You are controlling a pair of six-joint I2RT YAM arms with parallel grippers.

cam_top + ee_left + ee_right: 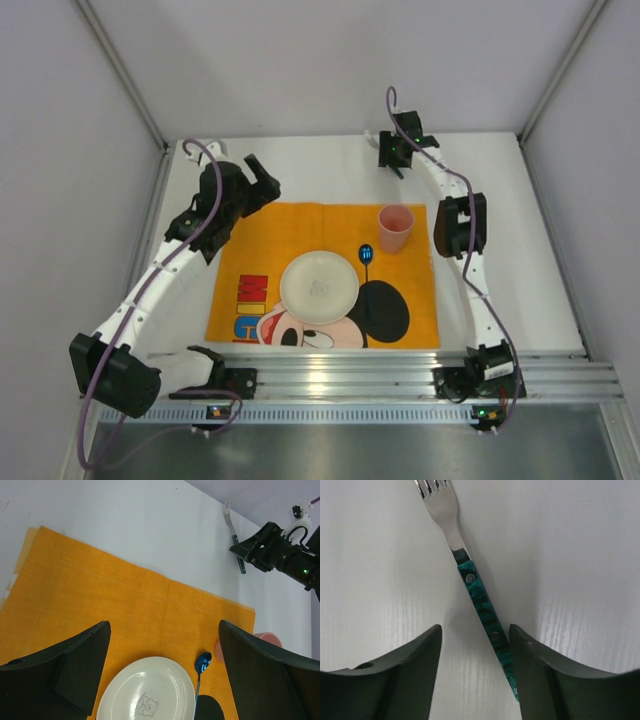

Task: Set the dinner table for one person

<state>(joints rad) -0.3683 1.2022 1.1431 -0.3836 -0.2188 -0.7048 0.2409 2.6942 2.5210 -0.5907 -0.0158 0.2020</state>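
the right gripper (475,632) sits low with its jaws parted either side of the fork (477,597), not closed on it. the fork lies flat on the bare white dinner table (330,165), upper middle of the top view, beyond the far edge of the orange mat (300,225). its green handle runs slanted, nearer one finger, so closing will likely nudge it square. the plate (319,285) sits mid-mat, the blue spoon (366,253) just right of it, the pink cup (395,228) at the upper right. the mat left of the plate is free for the fork, though the left gripper (164,627), open and empty, hovers above the mat's upper left and may crowd that route.
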